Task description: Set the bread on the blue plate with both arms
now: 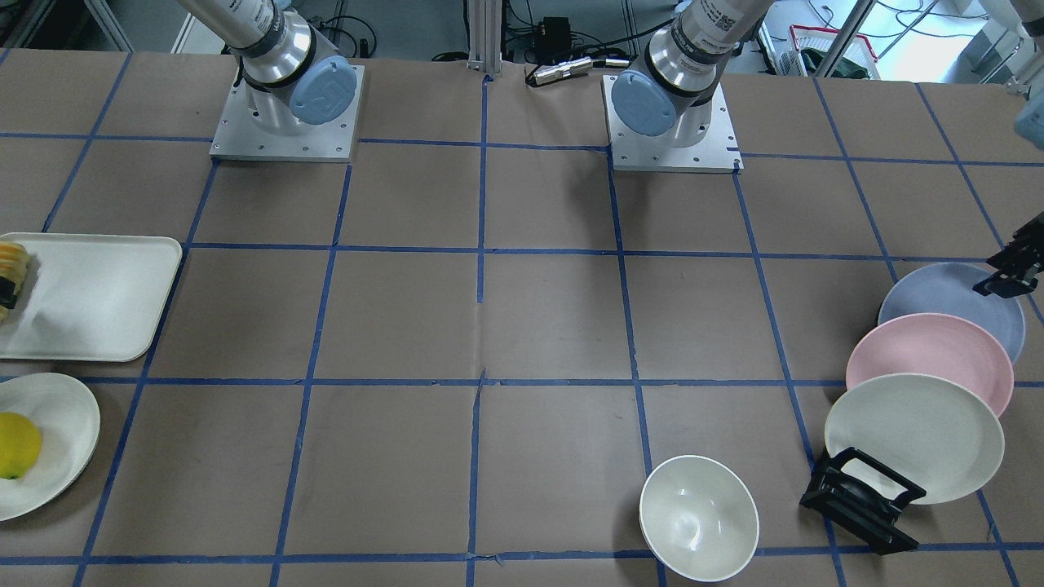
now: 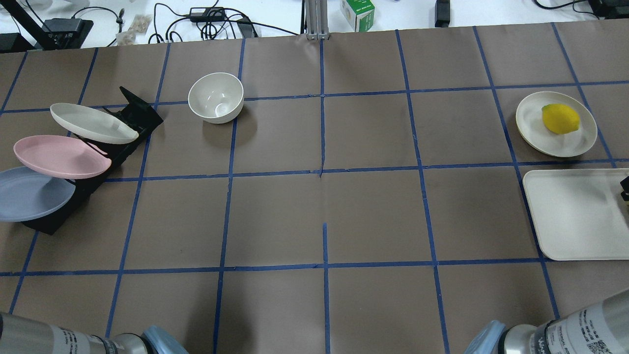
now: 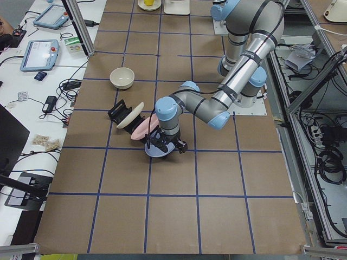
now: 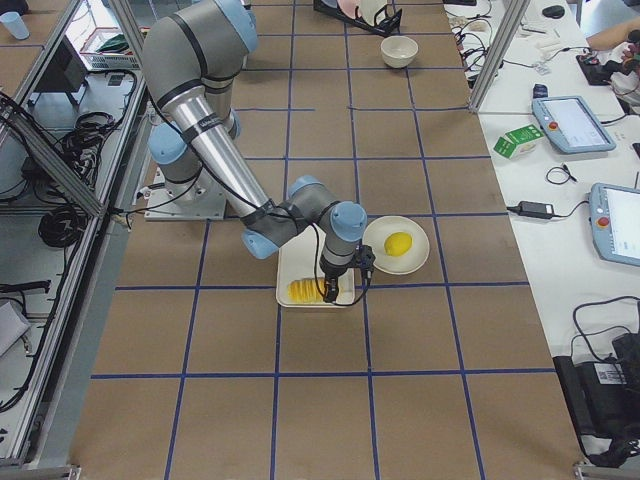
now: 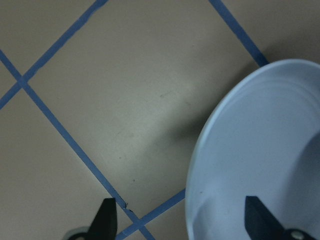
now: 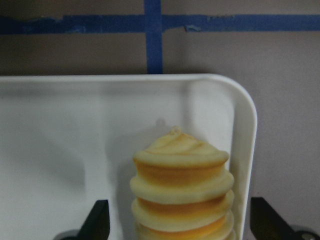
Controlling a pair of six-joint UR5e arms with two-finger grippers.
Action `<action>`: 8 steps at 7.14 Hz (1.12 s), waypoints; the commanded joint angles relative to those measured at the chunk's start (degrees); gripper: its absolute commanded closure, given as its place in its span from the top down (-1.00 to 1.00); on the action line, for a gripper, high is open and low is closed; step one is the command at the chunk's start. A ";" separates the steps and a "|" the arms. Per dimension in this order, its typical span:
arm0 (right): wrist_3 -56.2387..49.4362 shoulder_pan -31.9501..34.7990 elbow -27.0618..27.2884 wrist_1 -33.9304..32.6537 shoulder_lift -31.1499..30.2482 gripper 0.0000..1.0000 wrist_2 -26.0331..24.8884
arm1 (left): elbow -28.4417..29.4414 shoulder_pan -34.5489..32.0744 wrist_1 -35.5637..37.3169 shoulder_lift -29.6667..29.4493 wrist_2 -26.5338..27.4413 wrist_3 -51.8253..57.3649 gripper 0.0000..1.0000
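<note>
The bread (image 6: pixel 182 195), a ribbed pale yellow loaf with orange-brown stripes, lies at the edge of a white tray (image 1: pixel 90 297); it also shows in the front view (image 1: pixel 12 261). My right gripper (image 6: pixel 181 222) is open, one finger on each side of the loaf. The blue plate (image 1: pixel 946 297) leans in a black rack, lowest of three plates. My left gripper (image 5: pixel 182 220) is open and straddles the blue plate's rim (image 5: pixel 260 160). It shows at the front view's right edge (image 1: pixel 1011 269).
A pink plate (image 1: pixel 930 359) and a cream plate (image 1: pixel 913 436) lean in the same black rack (image 1: pixel 860 501). A white bowl (image 1: pixel 699 518) stands near the rack. A lemon (image 1: pixel 16 444) sits on a small white plate (image 1: pixel 61 456) beside the tray.
</note>
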 commanded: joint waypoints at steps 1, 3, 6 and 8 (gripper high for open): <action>0.47 -0.17 0.15 2.62 0.10 -0.70 -2.17 | 0.41 0.06 -0.32 -0.17 -0.09 0.22 -0.69; 0.56 -0.09 -0.72 9.10 -0.95 -1.00 -2.54 | 0.94 0.14 -0.41 0.53 -0.44 0.83 -0.85; 6.43 1.57 -0.82 16.85 -10.07 -1.00 -1.40 | 1.72 0.14 -0.76 2.02 0.09 1.63 -1.00; 9.50 6.66 -0.82 18.45 -14.12 -1.00 -1.49 | 5.57 1.45 -3.38 3.69 0.18 1.97 -1.00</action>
